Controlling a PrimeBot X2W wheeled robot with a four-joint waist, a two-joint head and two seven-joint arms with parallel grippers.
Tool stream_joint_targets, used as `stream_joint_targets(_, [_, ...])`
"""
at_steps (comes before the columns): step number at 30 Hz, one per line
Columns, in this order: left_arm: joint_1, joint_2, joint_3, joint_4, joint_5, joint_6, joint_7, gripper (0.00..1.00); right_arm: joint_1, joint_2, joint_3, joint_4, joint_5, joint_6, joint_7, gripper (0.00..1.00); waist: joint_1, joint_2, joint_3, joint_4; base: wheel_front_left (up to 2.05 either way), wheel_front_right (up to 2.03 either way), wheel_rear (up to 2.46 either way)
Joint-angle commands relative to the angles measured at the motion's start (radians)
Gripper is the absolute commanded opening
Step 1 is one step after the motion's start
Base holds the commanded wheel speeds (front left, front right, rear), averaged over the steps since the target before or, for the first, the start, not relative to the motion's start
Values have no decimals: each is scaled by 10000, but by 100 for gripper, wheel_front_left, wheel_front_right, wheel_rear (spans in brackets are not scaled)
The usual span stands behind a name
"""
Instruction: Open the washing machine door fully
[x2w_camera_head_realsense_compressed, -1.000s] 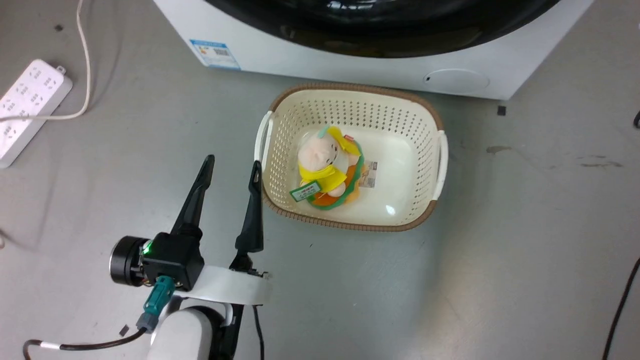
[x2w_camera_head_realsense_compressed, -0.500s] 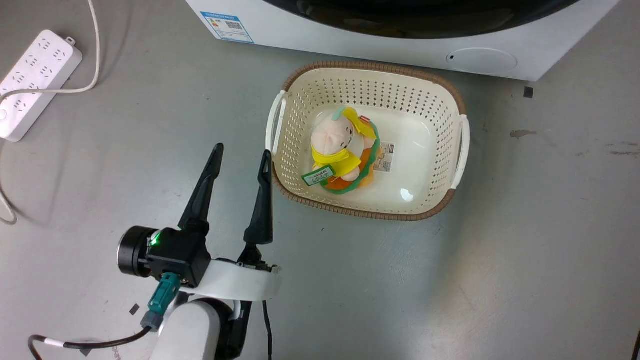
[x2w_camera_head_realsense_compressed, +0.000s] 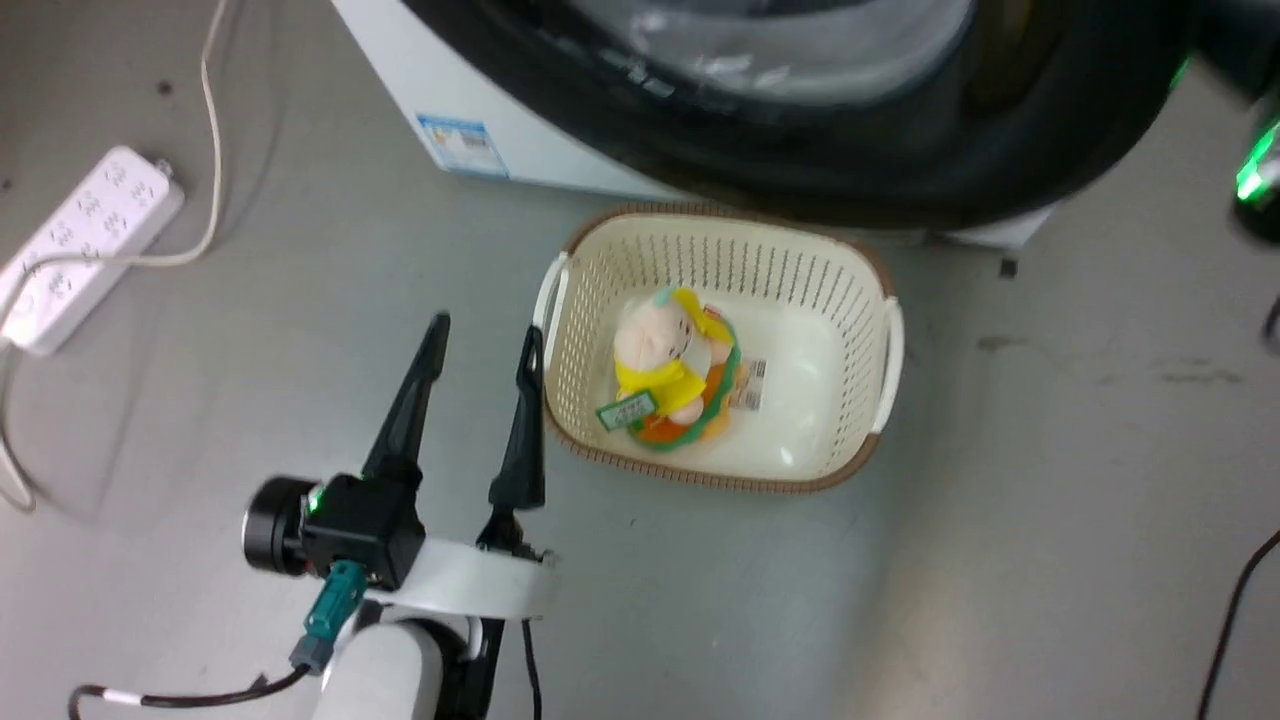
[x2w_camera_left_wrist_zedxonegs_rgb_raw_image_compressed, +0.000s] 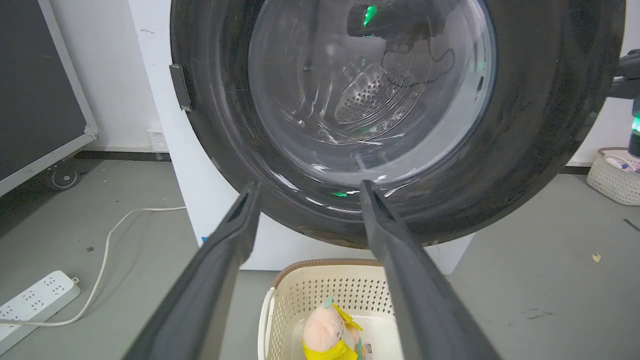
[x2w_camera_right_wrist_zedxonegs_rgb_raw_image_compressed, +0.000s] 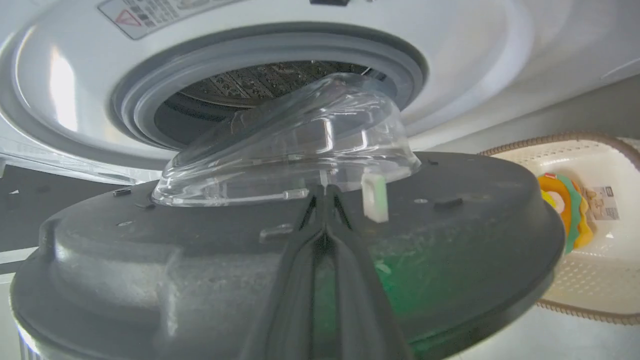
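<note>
The washing machine door (x2w_camera_head_realsense_compressed: 800, 170), a glossy black ring around a bulging clear glass bowl (x2w_camera_right_wrist_zedxonegs_rgb_raw_image_compressed: 290, 145), stands partly swung out from the white machine (x2w_camera_head_realsense_compressed: 400, 70), and its lower rim overhangs the basket's back edge. My right gripper (x2w_camera_right_wrist_zedxonegs_rgb_raw_image_compressed: 325, 192) is shut, with nothing between the fingers. It lies across the door's grey inner face (x2w_camera_right_wrist_zedxonegs_rgb_raw_image_compressed: 150, 260), its tips at the foot of the glass bowl. Behind the bowl the steel drum opening with its grey rubber ring (x2w_camera_right_wrist_zedxonegs_rgb_raw_image_compressed: 270, 55) is uncovered. My left gripper (x2w_camera_head_realsense_compressed: 485, 335) hangs open over the floor left of the basket, facing the door's outer side (x2w_camera_left_wrist_zedxonegs_rgb_raw_image_compressed: 540, 125).
A cream basket (x2w_camera_head_realsense_compressed: 570, 300) holding a plush toy (x2w_camera_head_realsense_compressed: 670, 370) sits on the floor under the door. A white power strip (x2w_camera_head_realsense_compressed: 90, 250) with its cable lies at the left. Another small basket (x2w_camera_left_wrist_zedxonegs_rgb_raw_image_compressed: 615, 175) stands far right, and a dark wheeled board (x2w_camera_left_wrist_zedxonegs_rgb_raw_image_compressed: 40, 90) far left.
The door has swung outward from the machine's front and now reaches over the basket's back edge. The head camera has shifted. My left gripper stays open in place.
</note>
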Motion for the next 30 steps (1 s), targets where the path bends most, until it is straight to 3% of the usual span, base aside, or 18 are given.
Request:
stream_joint_targets(1, [223, 10, 54, 98, -108, -43, -55, 100, 473, 304, 63, 33, -14, 10, 145, 0, 0, -1, -550, -162, 0, 0, 0])
stream_joint_targets(8, [917, 10, 38, 448, -156, -135, -55, 100, 2170, 1028, 20, -635, 290, 10, 642, 0, 0, -1, -1721, -339, 0, 0, 0])
stream_joint_targets(9, [1434, 10, -34, 661, -163, -247, -55, 100, 3475, 1574, 59, -1364, 505, 10, 1213, 0, 0, -1, -2468, -349, 0, 0, 0])
stream_joint_targets(14, [2158, 10, -86, 893, -208, -389, -55, 100, 5409, 2384, 167, -2709, 817, 10, 1874, 0, 0, -1, -3393, -231, 0, 0, 0])
stream_joint_targets(21, [2605, 10, -22, 1048, -283, -531, -55, 100, 7112, 2764, 718, -4117, 1283, 10, 2426, 0, 0, -1, -3919, -24, 0, 0, 0])
stream_joint_targets(25, [2764, 10, 29, 1164, -352, -665, -55, 100, 7866, 2776, 1919, -4730, 2570, 10, 2507, 0, 0, -1, -4088, 150, 0, 0, 0])
stream_joint_targets(30, [2870, 10, 58, 1287, -404, -820, -55, 100, 8596, 2779, 3733, -5471, 4016, 10, 1703, 0, 0, -1, -4184, 370, 0, 0, 0])
